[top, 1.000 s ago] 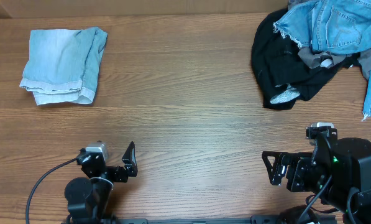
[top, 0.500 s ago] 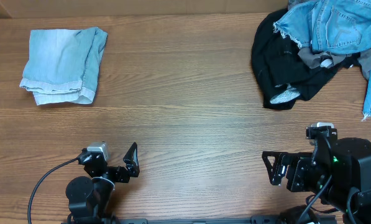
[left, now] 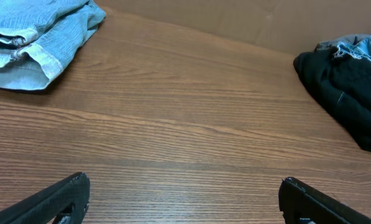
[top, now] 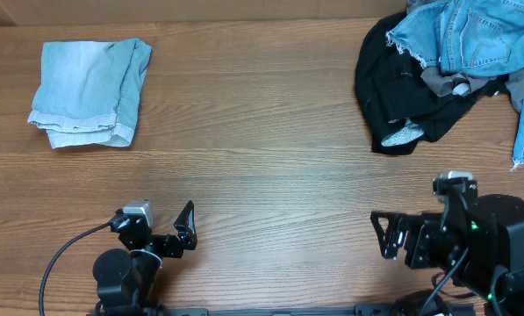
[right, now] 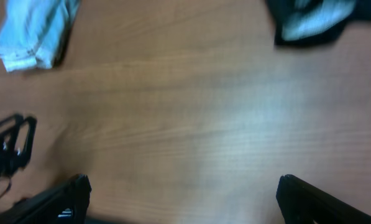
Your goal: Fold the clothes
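Wood-grain table, brown, boards running left to right, seen from above and from both wrists. Far-left corner: pale blue denim trousers, folded into a compact, roughly square bundle, stitched hem along its near edge, lying flat and alone. Far-right corner: unfolded heap. Black garment at the bottom, spread toward the table centre; frayed mid-blue denim thrown across its top and running off the right edge; small grey piece showing between the two. Bundle and heap well apart, with bare wood between them. Left gripper at the near edge, left of centre, low over the table – jaws spread wide, nothing between the fingers, bare wood under the gap. Black cable loops from the left arm toward the near edge. Right gripper at the near edge on the right side – fingers likewise wide apart and empty. Right wrist view is blurred: pale bundle at upper left, dark heap at the top right, part of the left arm at the left margin. Neither gripper touches any cloth; both are well short of the garments. Left wrist view shows the folded bundle's cuff at upper left and the edge of the black garment at right.
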You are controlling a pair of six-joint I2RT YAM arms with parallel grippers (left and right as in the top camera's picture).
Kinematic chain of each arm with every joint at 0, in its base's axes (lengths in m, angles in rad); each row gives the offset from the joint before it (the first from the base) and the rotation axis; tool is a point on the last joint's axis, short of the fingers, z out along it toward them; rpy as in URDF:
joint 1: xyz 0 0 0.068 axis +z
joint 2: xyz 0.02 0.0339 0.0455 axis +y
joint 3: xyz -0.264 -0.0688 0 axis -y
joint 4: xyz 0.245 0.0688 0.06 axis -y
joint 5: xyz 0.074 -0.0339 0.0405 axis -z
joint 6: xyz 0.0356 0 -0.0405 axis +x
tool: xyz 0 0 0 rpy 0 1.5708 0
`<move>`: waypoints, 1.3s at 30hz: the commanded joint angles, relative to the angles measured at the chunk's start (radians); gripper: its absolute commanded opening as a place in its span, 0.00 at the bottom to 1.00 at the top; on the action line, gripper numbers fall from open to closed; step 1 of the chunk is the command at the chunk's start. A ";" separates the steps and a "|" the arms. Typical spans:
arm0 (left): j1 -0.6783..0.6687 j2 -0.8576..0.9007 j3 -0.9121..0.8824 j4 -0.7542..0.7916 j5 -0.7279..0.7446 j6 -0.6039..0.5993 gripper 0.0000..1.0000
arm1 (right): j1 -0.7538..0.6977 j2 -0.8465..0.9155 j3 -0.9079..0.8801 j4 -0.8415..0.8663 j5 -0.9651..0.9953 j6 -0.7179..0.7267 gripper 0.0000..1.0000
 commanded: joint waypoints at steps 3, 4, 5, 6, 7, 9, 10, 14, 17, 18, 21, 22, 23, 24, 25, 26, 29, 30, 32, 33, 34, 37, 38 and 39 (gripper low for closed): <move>0.008 -0.012 -0.005 0.003 0.015 -0.014 1.00 | 0.004 -0.144 -0.213 0.367 0.053 -0.221 1.00; 0.008 -0.012 -0.005 0.003 0.015 -0.014 1.00 | 0.002 -0.187 -0.287 0.449 0.053 -0.242 1.00; 0.008 -0.012 -0.005 0.003 0.015 -0.014 1.00 | -0.005 -0.225 -0.357 0.520 0.060 -0.241 1.00; 0.008 -0.012 -0.005 0.003 0.015 -0.014 1.00 | -0.011 -0.261 -0.418 0.578 0.060 -0.241 1.00; 0.008 -0.012 -0.005 0.003 0.015 -0.014 1.00 | -0.016 -0.303 -0.490 0.645 0.060 -0.241 1.00; 0.008 -0.012 -0.005 0.003 0.015 -0.014 1.00 | -0.025 -0.392 -0.636 0.776 0.055 -0.241 1.00; 0.008 -0.012 -0.005 0.003 0.015 -0.014 1.00 | -0.030 -0.446 -0.717 0.844 0.055 -0.241 1.00; 0.008 -0.012 -0.005 0.003 0.015 -0.014 1.00 | -0.044 -0.600 -0.919 0.976 0.053 -0.241 1.00; 0.008 -0.012 -0.005 0.003 0.015 -0.014 1.00 | -0.045 -0.685 -1.015 1.029 0.056 -0.241 1.00; 0.008 -0.012 -0.005 0.003 0.015 -0.014 1.00 | -0.045 -0.706 -1.038 1.041 0.056 -0.241 1.00; 0.008 -0.012 -0.005 0.003 0.015 -0.014 1.00 | -0.045 -0.719 -1.094 1.092 0.057 -0.241 1.00; 0.008 -0.012 -0.005 0.003 0.015 -0.014 1.00 | -0.045 -0.719 -1.105 1.099 0.059 -0.241 1.00; 0.008 -0.012 -0.005 0.003 0.015 -0.014 1.00 | -0.045 -0.719 -1.111 1.103 0.060 -0.241 1.00; 0.008 -0.012 -0.005 0.003 0.015 -0.014 1.00 | -0.045 -0.719 -1.119 1.109 0.060 -0.241 1.00; 0.008 -0.012 -0.005 0.003 0.015 -0.014 1.00 | -0.045 -0.719 -1.148 1.132 0.060 -0.240 1.00; 0.008 -0.012 -0.005 0.003 0.015 -0.014 1.00 | -0.045 -0.719 -1.162 1.158 0.060 -0.240 1.00; 0.008 -0.012 -0.005 0.003 0.015 -0.014 1.00 | -0.045 -0.719 -1.167 1.174 0.060 -0.240 1.00; 0.008 -0.012 -0.005 0.003 0.015 -0.014 1.00 | -0.045 -0.719 -1.167 1.173 0.060 -0.240 1.00; 0.008 -0.012 -0.005 0.003 0.015 -0.014 1.00 | -0.038 -0.719 -1.167 1.173 0.060 -0.240 1.00; 0.008 -0.012 -0.005 0.003 0.015 -0.014 1.00 | -0.037 -0.719 -1.167 1.173 0.060 -0.240 1.00; 0.008 -0.012 -0.005 0.003 0.015 -0.014 1.00 | -0.037 -0.719 -1.167 1.173 0.060 -0.240 1.00; 0.008 -0.012 -0.005 0.003 0.015 -0.014 1.00 | -0.037 -0.719 -1.167 1.173 0.060 -0.240 1.00; 0.008 -0.012 -0.005 0.003 0.015 -0.014 1.00 | -0.037 -0.719 -1.167 1.173 0.060 -0.240 1.00; 0.008 -0.012 -0.005 0.003 0.015 -0.014 1.00 | -0.037 -0.719 -1.167 1.173 0.060 -0.240 1.00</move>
